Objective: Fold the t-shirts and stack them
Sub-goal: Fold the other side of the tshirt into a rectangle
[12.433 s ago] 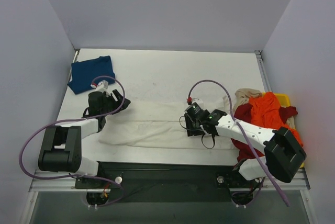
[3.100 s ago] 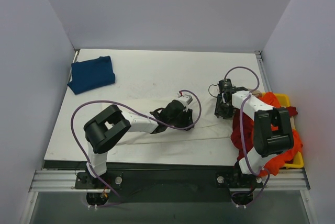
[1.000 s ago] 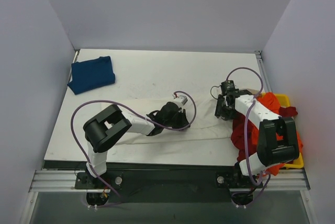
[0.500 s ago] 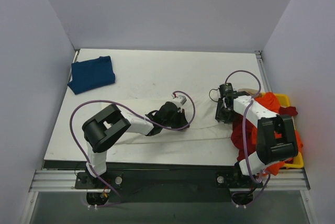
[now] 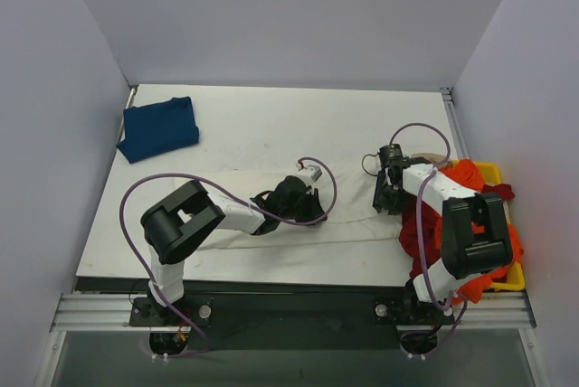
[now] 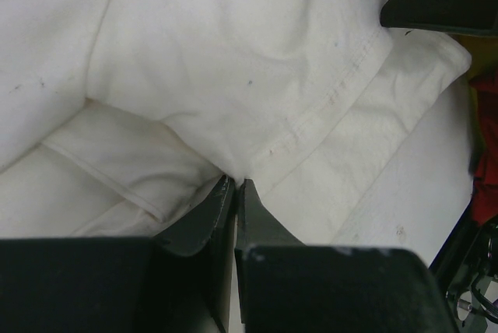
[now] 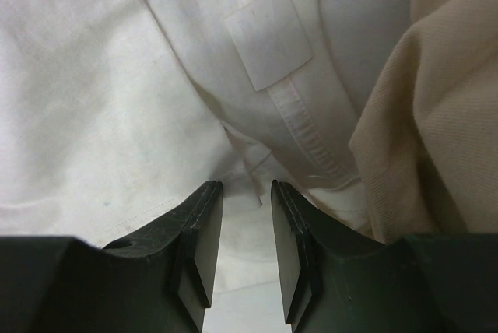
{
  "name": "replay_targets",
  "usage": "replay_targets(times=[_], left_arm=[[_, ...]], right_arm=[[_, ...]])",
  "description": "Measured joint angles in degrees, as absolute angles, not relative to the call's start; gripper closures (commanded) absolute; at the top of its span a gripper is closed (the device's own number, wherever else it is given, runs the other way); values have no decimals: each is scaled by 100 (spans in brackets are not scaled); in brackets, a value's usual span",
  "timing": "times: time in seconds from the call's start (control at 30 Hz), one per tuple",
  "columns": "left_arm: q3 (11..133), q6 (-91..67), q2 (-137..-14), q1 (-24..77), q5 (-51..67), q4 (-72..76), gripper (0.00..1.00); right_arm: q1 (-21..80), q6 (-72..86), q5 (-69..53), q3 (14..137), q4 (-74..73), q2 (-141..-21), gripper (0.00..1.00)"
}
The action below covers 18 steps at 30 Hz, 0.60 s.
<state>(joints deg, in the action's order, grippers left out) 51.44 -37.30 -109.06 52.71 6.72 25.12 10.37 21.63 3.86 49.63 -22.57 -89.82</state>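
Note:
A cream t-shirt lies stretched across the middle of the table. My left gripper rests on its centre and is shut on a raised fold of the cream cloth, with the jaws pressed together. My right gripper is low over the shirt's right end at the collar. Its jaws stand a little apart, with a small ridge of cream cloth at the tips. The collar label shows just ahead. A folded dark blue t-shirt lies at the back left.
A yellow bin at the table's right edge holds a heap of orange, dark red and beige shirts, which spills towards my right gripper. Purple cables loop over both arms.
The right gripper's jaws have narrowed a little over the collar and its wrist has shifted clearly. The left gripper has moved to the shirt's centre and closed on the cloth.

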Motion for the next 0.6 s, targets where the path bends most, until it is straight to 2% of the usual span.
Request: replay_targets(times=[0.17, 0.4, 0.6], left_arm=[[5133, -3728, -10873, 5271, 672, 2512, 100], [5122, -3728, -10873, 5271, 672, 2512, 100], [5122, -3715, -10871, 5271, 672, 2508, 100]], right_arm=[[1015, 2158, 377, 5009, -2259, -9054, 72], [1017, 2154, 325, 5087, -2244, -9201, 92], [1037, 2161, 314, 5063, -2287, -9002, 100]])
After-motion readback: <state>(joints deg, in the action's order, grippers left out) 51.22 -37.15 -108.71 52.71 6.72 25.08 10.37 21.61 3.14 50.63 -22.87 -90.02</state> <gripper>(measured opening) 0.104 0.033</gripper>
